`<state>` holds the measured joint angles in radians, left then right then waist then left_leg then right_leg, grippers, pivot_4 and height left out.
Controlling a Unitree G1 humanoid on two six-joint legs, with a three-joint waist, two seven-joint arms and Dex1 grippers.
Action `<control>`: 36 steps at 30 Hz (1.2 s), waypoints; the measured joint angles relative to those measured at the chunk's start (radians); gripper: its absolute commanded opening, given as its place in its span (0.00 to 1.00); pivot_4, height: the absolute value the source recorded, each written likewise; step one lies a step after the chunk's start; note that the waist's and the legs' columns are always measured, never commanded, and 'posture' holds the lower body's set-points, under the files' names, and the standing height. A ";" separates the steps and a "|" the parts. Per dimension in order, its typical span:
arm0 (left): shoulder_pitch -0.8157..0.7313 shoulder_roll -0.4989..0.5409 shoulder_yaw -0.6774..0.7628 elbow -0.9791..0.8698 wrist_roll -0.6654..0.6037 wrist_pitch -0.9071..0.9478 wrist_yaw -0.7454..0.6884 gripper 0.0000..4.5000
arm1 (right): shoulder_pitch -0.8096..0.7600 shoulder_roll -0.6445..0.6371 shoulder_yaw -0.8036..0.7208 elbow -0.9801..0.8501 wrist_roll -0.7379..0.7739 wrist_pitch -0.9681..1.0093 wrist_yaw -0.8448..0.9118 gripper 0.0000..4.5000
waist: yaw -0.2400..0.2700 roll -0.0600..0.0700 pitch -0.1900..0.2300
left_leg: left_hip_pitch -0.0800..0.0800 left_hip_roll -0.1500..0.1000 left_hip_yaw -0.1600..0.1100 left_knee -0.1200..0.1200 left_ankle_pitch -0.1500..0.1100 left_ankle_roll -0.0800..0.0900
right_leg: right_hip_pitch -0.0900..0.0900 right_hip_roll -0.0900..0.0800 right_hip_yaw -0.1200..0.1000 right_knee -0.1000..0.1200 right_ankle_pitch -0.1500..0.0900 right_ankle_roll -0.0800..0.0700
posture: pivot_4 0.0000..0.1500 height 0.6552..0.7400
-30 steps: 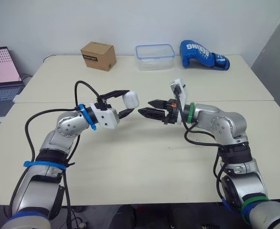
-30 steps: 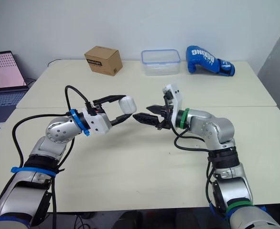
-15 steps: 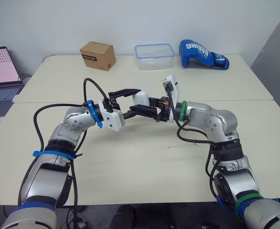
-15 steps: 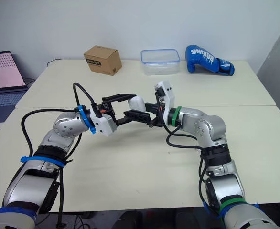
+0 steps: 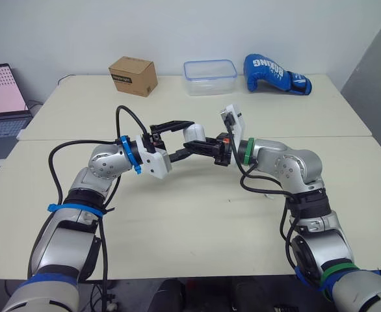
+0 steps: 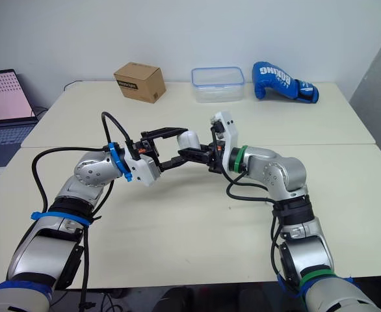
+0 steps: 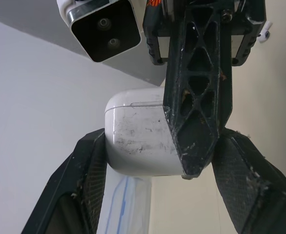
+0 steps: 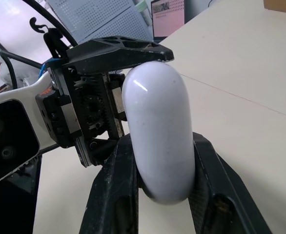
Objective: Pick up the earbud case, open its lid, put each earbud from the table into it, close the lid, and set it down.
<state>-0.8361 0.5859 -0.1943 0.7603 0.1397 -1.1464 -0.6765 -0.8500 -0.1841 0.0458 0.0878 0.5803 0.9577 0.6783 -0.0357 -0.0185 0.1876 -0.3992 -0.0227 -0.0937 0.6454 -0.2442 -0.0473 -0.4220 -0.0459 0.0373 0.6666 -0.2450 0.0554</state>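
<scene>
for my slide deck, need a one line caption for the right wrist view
White earbud case, lid closed, clamped between the right gripper and the left gripper above the table.

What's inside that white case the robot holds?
The earbud case is shut, so its inside is hidden. Only its white shell shows, between the left gripper and right gripper.

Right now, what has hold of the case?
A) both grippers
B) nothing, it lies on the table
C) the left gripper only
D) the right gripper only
A: the case sits pinched between the jaws of the right gripper, and the left gripper has its jaws on the case's sides too.
</scene>
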 measured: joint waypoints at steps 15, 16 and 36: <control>0.004 0.009 -0.044 -0.104 -0.139 0.158 -0.138 1.00 | 0.000 -0.006 -0.065 0.141 -0.089 -0.089 -0.134 0.19 | -0.005 0.000 0.000 | 0.000 0.000 0.000 0.000 0.000 0.000 | 0.000 0.000 0.000 0.001 0.000 0.000 | 1.00 1.00; 0.005 0.013 -0.044 -0.139 -0.183 0.242 -0.177 1.00 | 0.000 -0.020 -0.055 0.153 -0.115 -0.109 -0.141 0.19 | -0.006 0.000 0.000 | 0.000 0.000 0.000 0.000 0.000 0.000 | 0.000 0.000 0.000 0.001 0.000 0.000 | 1.00 1.00; -0.049 0.039 -0.048 -0.396 -0.328 1.108 -0.562 0.60 | 0.007 -0.285 0.384 -0.088 -0.525 -0.425 0.175 0.19 | -0.042 0.000 0.000 | 0.001 0.003 -0.002 0.000 0.000 0.000 | 0.000 0.005 0.001 0.001 0.000 0.000 | 1.00 1.00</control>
<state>-0.8853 0.6253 -0.2426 0.3645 -0.1880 -0.0383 -1.2384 -0.8434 -0.4690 0.4295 -0.0004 0.0557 0.5327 0.8530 -0.0774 -0.0185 0.1877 -0.3986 -0.0198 -0.0954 0.6459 -0.2441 -0.0473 -0.4217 -0.0408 0.0381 0.6674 -0.2453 0.0553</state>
